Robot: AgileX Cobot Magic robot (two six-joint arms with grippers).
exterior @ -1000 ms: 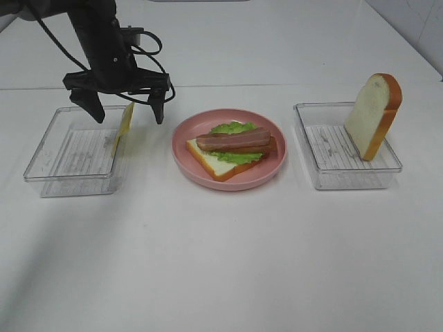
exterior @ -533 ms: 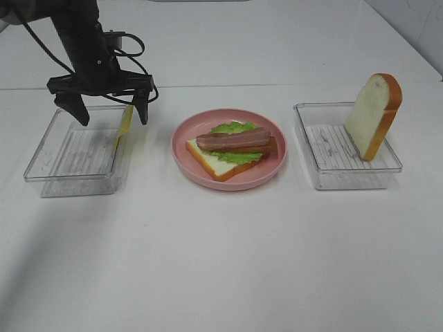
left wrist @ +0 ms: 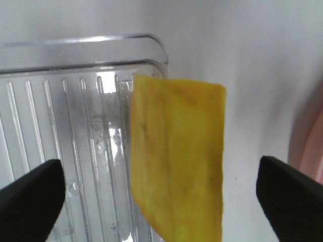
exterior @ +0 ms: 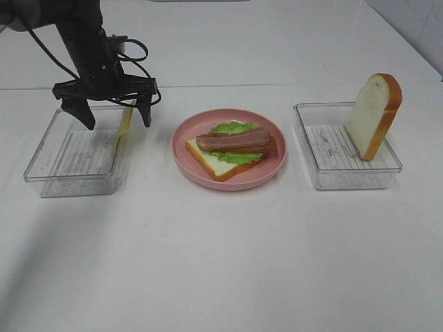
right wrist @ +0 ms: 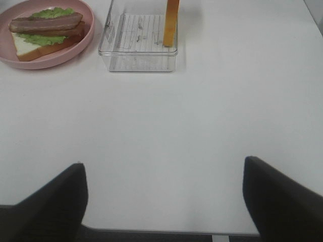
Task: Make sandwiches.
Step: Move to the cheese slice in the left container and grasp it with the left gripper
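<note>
Hanging spread wide, the left end effector (exterior: pixel 116 119) is poised over the cheese (exterior: pixel 125 126), which is propped on edge against the wall of the left tray (exterior: pixel 41 176), apparently for an easy pinch. The sandwich (exterior: pixel 232 149), not yet finished, is kept on the plate (exterior: pixel 228 185); a bread slice (exterior: pixel 374 114) is leaned in the right tray (exterior: pixel 346 183). The right end effector (right wrist: pixel 164 201) is spread, empty.

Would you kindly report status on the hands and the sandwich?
Left hand open over the cheese slice. Right hand open, empty. Sandwich on plate, no cheese or top slice yet. Nothing blocking.
</note>
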